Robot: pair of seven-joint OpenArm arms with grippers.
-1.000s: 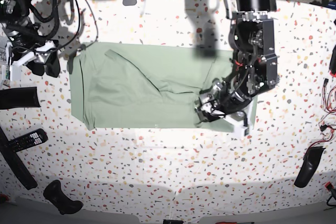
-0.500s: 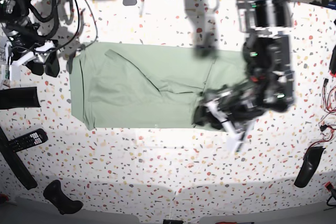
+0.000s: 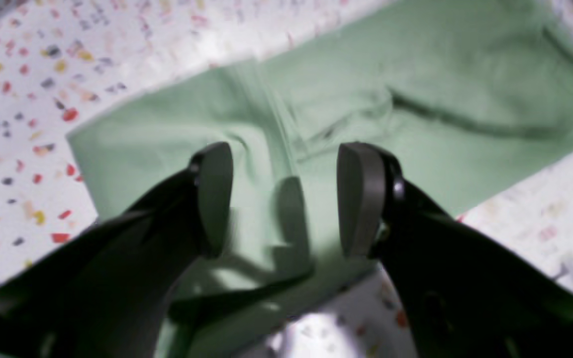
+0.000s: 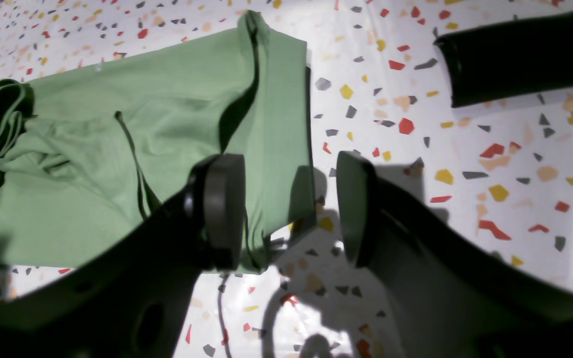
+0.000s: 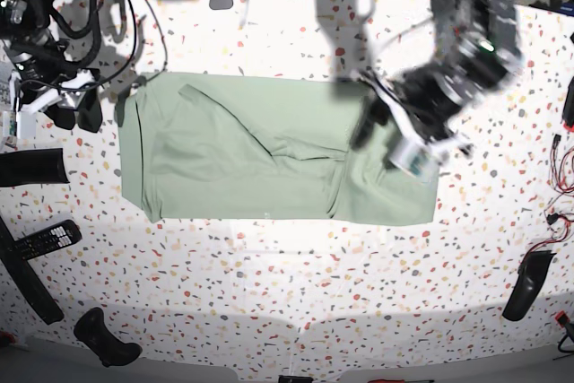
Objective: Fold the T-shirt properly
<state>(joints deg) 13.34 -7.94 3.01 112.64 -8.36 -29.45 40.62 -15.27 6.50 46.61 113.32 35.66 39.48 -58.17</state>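
Across the middle of the speckled terrazzo table (image 5: 269, 293) lies the T-shirt (image 5: 242, 150), a pale sage-green slab folded into a long flat band, with a raised crease running diagonally through its centre and bunched layers at one end. Over its right-hand end in the base view hangs the left gripper (image 5: 392, 143), blurred; from its own wrist camera the left gripper (image 3: 284, 199) shows both pads spread wide apart with only green cloth beneath the gap, nothing pinched between them. Off the shirt's opposite end sits the right gripper (image 4: 291, 211), jaws likewise parted and empty: one finger is over the shirt's corner, the other over bare table just beside the hem. In the base view this gripper sits at the table's left edge among dark cables and gear. A black cylindrical object (image 4: 520, 59) lies on the table well apart from the shirt, and a remote control (image 5: 47, 239) rests near the left edge.
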